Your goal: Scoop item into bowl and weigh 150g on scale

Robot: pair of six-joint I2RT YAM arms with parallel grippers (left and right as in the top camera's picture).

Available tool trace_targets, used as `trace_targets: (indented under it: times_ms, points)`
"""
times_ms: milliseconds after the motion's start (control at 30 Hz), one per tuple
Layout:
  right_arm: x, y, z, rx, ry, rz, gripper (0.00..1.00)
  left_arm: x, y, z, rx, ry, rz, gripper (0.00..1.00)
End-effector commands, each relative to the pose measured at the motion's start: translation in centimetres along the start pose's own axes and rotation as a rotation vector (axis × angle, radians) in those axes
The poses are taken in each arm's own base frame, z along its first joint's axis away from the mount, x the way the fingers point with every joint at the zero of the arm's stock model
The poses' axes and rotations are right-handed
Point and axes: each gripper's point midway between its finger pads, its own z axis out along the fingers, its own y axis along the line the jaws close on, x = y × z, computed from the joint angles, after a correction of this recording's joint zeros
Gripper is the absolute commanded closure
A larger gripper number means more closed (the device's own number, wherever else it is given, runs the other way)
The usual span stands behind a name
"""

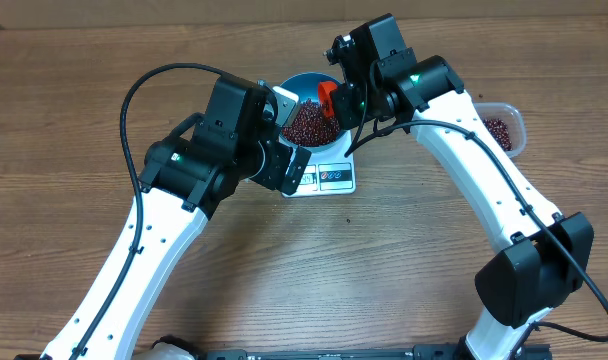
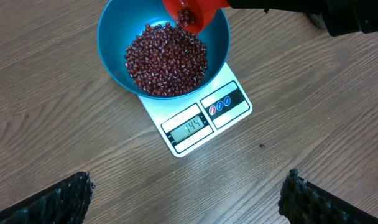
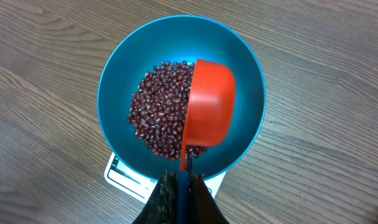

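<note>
Your right gripper (image 3: 179,200), jaws clamped on the red scoop's (image 3: 211,109) thin handle, holds it tilted over the blue bowl (image 3: 114,74) on the scale (image 2: 204,121), so trickle those loose, light, roll-prone beans (image 3: 155,118) gently, while your left gripper (image 2: 186,198) hangs with jaws wide open and empty.

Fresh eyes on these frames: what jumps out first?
The bright blue bowl sits on the white scale mid-table, with a heap of maroon beans in it. The right claw, shut on a red scoop, holds it tilted over the bowl; the left claw hovers open nearby.
</note>
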Motion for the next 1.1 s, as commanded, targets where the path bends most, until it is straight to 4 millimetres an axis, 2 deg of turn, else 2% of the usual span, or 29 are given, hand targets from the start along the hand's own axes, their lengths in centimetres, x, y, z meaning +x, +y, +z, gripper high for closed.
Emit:
trace_targets:
  times_ms: [0, 933, 1000, 1067]
  points:
    - [-1.6, 0.0, -2.4, 0.014, -0.070, 0.007, 0.96, -0.3, -0.1, 0.0, 0.012, -0.005, 0.017, 0.00]
    - [-1.5, 0.0, -2.4, 0.014, -0.066, 0.008, 0.96, -0.3, -0.1, 0.0, 0.012, -0.005, 0.017, 0.00]
    - [-1.4, 0.8, -2.4, -0.028, -0.061, -0.021, 0.96, -0.3, -0.1, 0.0, 0.012, -0.005, 0.017, 0.00]
    - [-0.5, 3.5, -2.6, -0.181, -0.043, -0.228, 0.96, -0.3, -0.1, 0.0, 0.012, -0.005, 0.017, 0.00]
